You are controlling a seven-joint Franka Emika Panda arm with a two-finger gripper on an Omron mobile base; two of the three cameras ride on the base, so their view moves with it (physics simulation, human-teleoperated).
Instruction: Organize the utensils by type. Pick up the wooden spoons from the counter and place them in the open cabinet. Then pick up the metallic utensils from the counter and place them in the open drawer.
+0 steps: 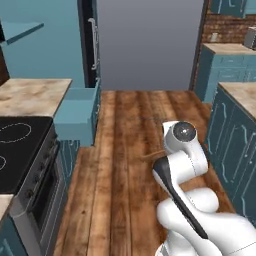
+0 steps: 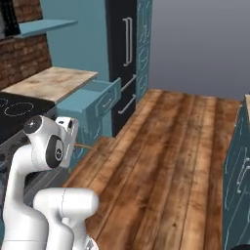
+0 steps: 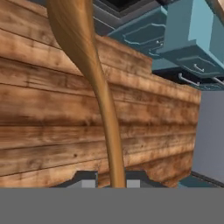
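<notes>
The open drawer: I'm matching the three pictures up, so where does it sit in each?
Left base view: drawer left of centre, jutting past the counter end.
Right base view: drawer left of centre, below the counter.
Hand view: drawer upper right.
Shared landmark: the plank floor.

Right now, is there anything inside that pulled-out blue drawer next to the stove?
The drawer shows only plain teal floor and walls; its near front corner is hidden behind the front panel. The gripper holds a wooden spoon.

Wood plank floor (image 1: 135,150) down the aisle. Black stovetop (image 1: 17,150) with oven (image 1: 42,200) below, at left. Dark grey fridge (image 2: 124,63) beyond. Brick wall (image 2: 22,58) behind stove.
</notes>
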